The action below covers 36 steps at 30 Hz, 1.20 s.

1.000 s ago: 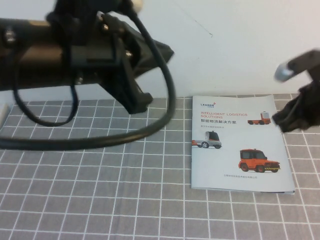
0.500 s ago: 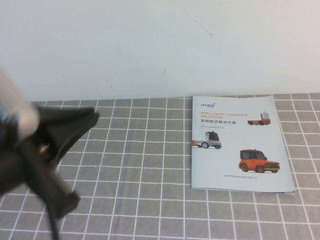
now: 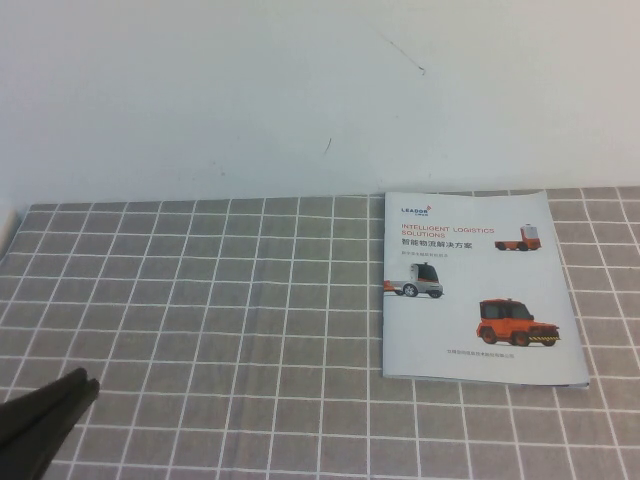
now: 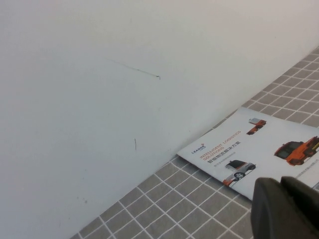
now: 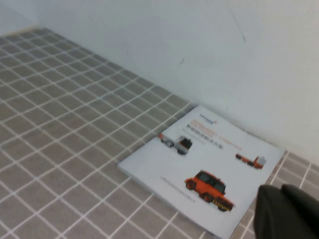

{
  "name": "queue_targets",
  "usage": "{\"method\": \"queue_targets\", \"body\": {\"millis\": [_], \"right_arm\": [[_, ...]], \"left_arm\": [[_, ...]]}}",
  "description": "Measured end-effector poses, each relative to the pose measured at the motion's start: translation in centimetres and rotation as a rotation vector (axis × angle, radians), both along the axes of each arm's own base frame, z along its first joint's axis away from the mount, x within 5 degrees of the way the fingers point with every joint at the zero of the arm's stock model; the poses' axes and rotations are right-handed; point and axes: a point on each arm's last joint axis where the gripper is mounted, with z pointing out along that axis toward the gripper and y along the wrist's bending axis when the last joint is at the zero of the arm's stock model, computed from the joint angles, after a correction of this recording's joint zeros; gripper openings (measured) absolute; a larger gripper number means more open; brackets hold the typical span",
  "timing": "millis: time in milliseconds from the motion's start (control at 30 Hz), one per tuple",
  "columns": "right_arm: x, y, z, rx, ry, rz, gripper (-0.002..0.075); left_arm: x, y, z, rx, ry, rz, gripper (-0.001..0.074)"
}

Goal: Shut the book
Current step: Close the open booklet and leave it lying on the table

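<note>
- White wall rising behind everything, far beyond both sets of jaws.
- Grey checked surface with white grid lines, spread beneath the left jaws and running out to the foot of the wall.
- Book lying flat and closed on the surface, cover up, with red title lines, one white vehicle and orange ones. Far edge at the foot of the wall. Well apart from the left jaws, off to their right and farther from the robot. Near the right jaws in the right wrist view, just beyond their tips and not touched.
- Left gripper, a dark wedge low at the near left corner of the high view, over the surface. Jaws pressed together with only a thin seam between, pinching nothing.
- Right gripper, outside the high view, caught only by its own wrist camera as a dark mass close by the book's edge. Jaws pressed together, pinching nothing.
- Thin dark scratches on the wall, high above the book and far from either jaws.
</note>
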Motion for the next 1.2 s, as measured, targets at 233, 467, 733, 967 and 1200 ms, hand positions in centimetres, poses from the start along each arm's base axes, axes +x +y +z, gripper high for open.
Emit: {"method": "queue_targets", "body": {"millis": [233, 467, 733, 967, 1200], "right_arm": [[0.1, 0.1, -3.9, -0.071, 0.083, 0.029, -0.0003], [0.4, 0.1, -5.7, -0.098, 0.135, 0.044, -0.0003], [0.3, 0.2, -6.1, -0.111, 0.155, 0.055, -0.0003], [0.3, 0.2, -6.1, -0.111, 0.156, 0.056, -0.0003], [0.3, 0.2, -6.1, -0.111, 0.156, 0.056, -0.0003]], "left_arm": [[-0.4, 0.3, -2.6, 0.003, 0.022, 0.016, -0.0004], [-0.3, 0.3, -2.9, -0.058, 0.056, 0.018, -0.0004], [-0.5, 0.1, -3.0, -0.088, 0.093, -0.010, -0.0004], [-0.8, -0.2, -3.3, -0.071, 0.124, -0.050, -0.0003], [-1.0, -0.5, -3.5, -0.055, 0.150, -0.084, -0.0004]]}}
